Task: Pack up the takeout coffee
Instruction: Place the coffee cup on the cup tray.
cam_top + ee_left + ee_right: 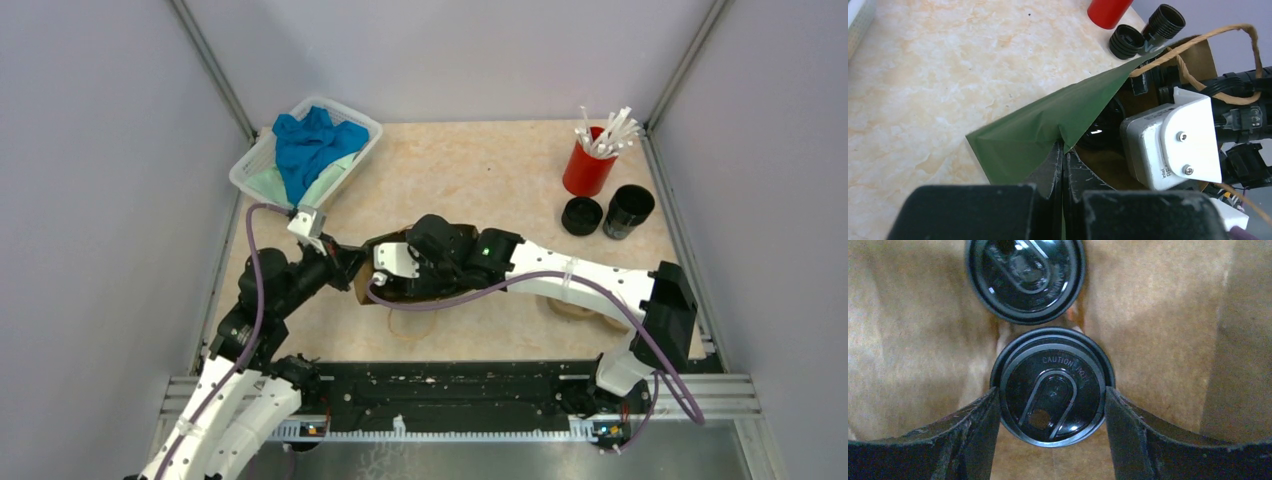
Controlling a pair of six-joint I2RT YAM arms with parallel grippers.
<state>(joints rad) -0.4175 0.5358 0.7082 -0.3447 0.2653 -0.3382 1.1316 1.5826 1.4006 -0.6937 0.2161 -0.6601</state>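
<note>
My right gripper (pixel 1052 405) is inside the paper bag (pixel 1158 315), jaws closed against both sides of a black-lidded takeout coffee cup (pixel 1052 385). A second lidded cup (pixel 1025 277) stands just beyond it in the bag, almost touching. My left gripper (pixel 1063 150) is shut on the bag's rim, pinching a green outer flap (pixel 1048 125). In the top view the bag (pixel 362 285) sits mid-table, mostly hidden under the right wrist (pixel 440 255). Two more black cups (pixel 582 215) (pixel 628 211) stand at the back right.
A red cup of white sticks (pixel 588 168) stands behind the two spare cups. At the back left, a white basket (pixel 352 135) holds blue cloth. A tan carrier (pixel 570 308) lies under the right forearm. The bag's twine handle (pixel 1198 75) loops over the right wrist.
</note>
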